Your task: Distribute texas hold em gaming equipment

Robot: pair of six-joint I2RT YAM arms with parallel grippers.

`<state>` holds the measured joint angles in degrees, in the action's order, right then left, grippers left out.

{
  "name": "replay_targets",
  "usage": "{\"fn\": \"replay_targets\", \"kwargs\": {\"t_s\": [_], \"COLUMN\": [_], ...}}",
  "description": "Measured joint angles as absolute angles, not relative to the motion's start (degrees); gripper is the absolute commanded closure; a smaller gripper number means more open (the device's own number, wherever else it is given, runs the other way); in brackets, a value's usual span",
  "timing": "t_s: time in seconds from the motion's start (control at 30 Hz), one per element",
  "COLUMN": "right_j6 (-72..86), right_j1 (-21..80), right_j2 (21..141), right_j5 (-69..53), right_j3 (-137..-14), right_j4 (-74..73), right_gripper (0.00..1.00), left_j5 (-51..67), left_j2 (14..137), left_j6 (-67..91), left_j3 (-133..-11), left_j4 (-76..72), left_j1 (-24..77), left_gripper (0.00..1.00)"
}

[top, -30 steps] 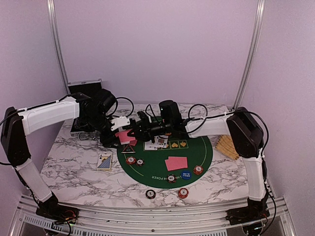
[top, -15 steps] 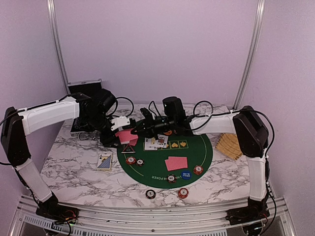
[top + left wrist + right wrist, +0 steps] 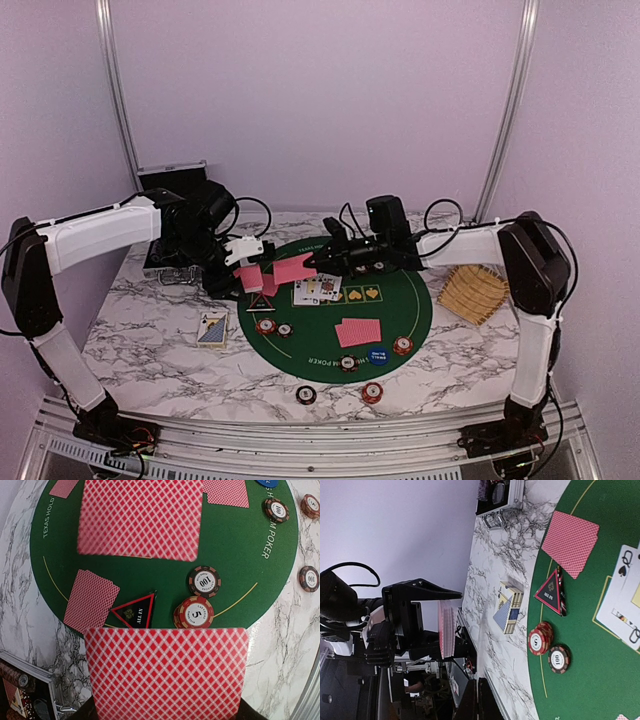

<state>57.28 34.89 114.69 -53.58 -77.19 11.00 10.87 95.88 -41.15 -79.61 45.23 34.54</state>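
My left gripper [image 3: 243, 268] is shut on a deck of pink-red-backed cards [image 3: 165, 672], held over the left rim of the green mat [image 3: 410, 300]. My right gripper [image 3: 318, 262] is shut on a single red-backed card [image 3: 295, 268], held in the air to the right of the deck; the card looks blurred in the left wrist view [image 3: 140, 517]. The right wrist view shows its fingers [image 3: 479, 700] pressed together. A black triangular marker [image 3: 261, 303], dark-red chips [image 3: 265, 325], a blue button [image 3: 376, 355], face-up cards [image 3: 318, 290] and several face-down cards [image 3: 358, 332] lie on the mat.
A silver-edged case [image 3: 172, 180] stands open at the back left behind the left arm. A card box [image 3: 212, 328] lies on the marble left of the mat. Two chips [image 3: 306, 394] lie near the front edge. A wooden slatted piece [image 3: 475, 293] sits at the right.
My right gripper has drawn back to the right from the deck with one card in it. The left arm and the deck have stayed in place.
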Motion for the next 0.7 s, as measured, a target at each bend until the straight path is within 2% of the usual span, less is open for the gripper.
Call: {"fn": "replay_targets", "kwargs": {"t_s": [0.37,0.7], "right_j6": [52.36,43.62], "right_j1": [25.12,22.22], "right_j2": [113.99,121.47], "right_j5": [-52.53,-46.28], "right_j3": [-72.84,-76.75], "right_j4": [7.94,-1.50], "right_gripper": [1.00,1.00], "left_j5": [10.85,10.85], "left_j2": [95.88,95.88], "left_j6": [-41.23,-41.36], "left_j3": [-79.53,-78.89], "left_j4": [45.23,45.25], "left_j1": [34.54,34.46], "left_gripper": [1.00,1.00]}}
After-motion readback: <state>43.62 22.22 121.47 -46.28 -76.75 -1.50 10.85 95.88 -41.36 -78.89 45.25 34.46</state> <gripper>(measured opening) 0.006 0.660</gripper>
